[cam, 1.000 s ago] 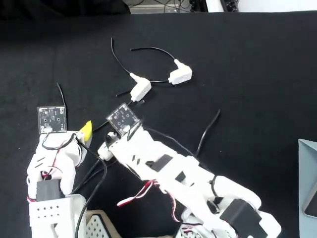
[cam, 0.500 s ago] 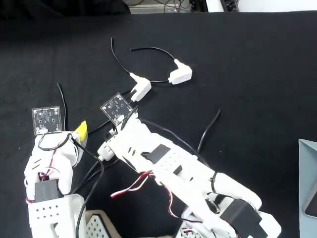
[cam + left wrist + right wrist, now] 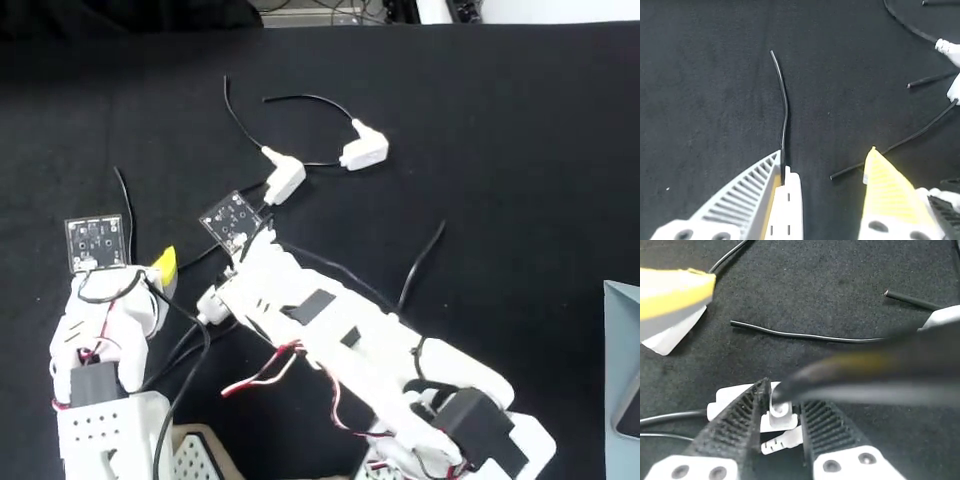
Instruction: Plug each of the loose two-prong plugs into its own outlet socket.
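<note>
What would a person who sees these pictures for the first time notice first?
The white left arm and right arm against the black table stand out first. The right tool is shut over a white piece, and the left circuit board sits at the open left tool. Beyond them lie two loose white plugs, the nearer plug and the farther plug.

The left pincer (image 3: 825, 150) gapes wide above the black counter (image 3: 705, 75), a black wire (image 3: 785, 105) running from a white slotted piece (image 3: 787, 205) touching its grey finger (image 3: 747, 187).
</note>
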You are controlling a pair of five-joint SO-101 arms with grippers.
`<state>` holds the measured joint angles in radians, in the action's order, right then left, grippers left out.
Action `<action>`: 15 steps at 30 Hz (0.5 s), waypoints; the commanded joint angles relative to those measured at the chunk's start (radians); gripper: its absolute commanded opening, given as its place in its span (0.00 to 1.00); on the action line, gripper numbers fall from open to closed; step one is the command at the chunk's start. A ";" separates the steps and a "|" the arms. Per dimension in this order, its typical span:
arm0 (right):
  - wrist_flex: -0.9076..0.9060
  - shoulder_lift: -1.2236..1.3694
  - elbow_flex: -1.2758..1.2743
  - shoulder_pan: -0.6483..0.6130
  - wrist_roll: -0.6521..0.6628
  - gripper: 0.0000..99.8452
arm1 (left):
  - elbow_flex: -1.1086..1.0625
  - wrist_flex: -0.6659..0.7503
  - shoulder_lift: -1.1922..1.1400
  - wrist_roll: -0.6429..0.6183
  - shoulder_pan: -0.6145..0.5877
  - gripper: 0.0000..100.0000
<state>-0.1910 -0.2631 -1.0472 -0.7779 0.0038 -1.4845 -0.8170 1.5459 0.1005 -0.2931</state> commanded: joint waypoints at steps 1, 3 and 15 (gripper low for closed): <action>0.003 0.024 0.035 0.005 -0.008 0.01 | 0.005 0.026 0.009 -0.009 -0.010 0.26; 0.003 0.071 0.044 0.005 -0.008 0.01 | 0.005 0.026 0.009 -0.009 -0.010 0.26; 0.034 0.070 0.073 0.041 -0.005 0.01 | 0.005 0.026 0.009 -0.011 -0.033 0.26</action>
<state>-0.1603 -0.1358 -0.9920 -0.7764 0.0038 -1.4860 -0.8170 1.5459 0.1005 -0.3053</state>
